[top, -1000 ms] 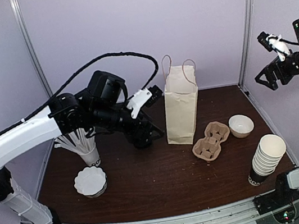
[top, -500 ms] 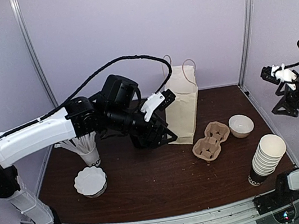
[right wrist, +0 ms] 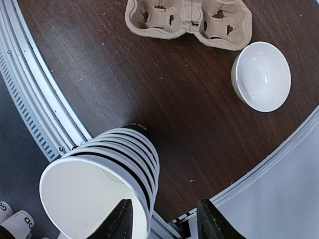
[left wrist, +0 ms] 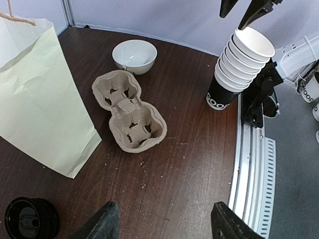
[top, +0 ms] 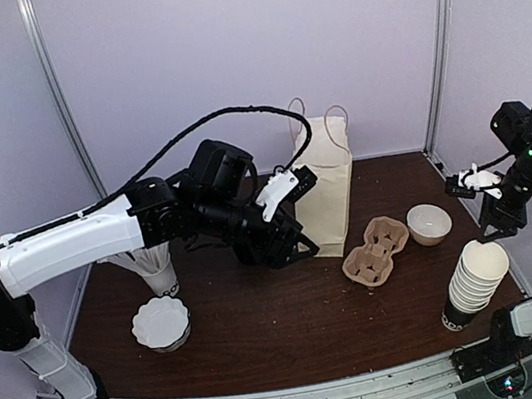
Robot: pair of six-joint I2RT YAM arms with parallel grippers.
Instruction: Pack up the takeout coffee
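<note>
A stack of black cup lids shows only in the left wrist view, seen from above at the bottom left, close to the foot of the tall paper bag [left wrist: 35, 99] [top: 325, 190]. In the top view my left arm hides it. My left gripper [left wrist: 164, 225] [top: 288, 251] hangs open over bare table in front of the bag, to the right of the lids. My right gripper [right wrist: 167, 221] [top: 487, 225] hovers just above the stack of lidless cups [right wrist: 99, 184] [top: 475, 283], jaws apart on either side of the top cup's rim, holding nothing.
A cardboard cup carrier [top: 375, 251] [left wrist: 128, 112] lies between the bag and a white bowl [top: 429, 224] [left wrist: 134, 56]. At the left stand a white cup of straws [top: 156, 270] and a fluted white dish [top: 160, 324]. The table's metal edge rail [left wrist: 251, 164] runs by the stack.
My right arm came down from high at the right wall to just above the cup stack, its jaws narrowing. My left arm swung right, in front of the bag.
</note>
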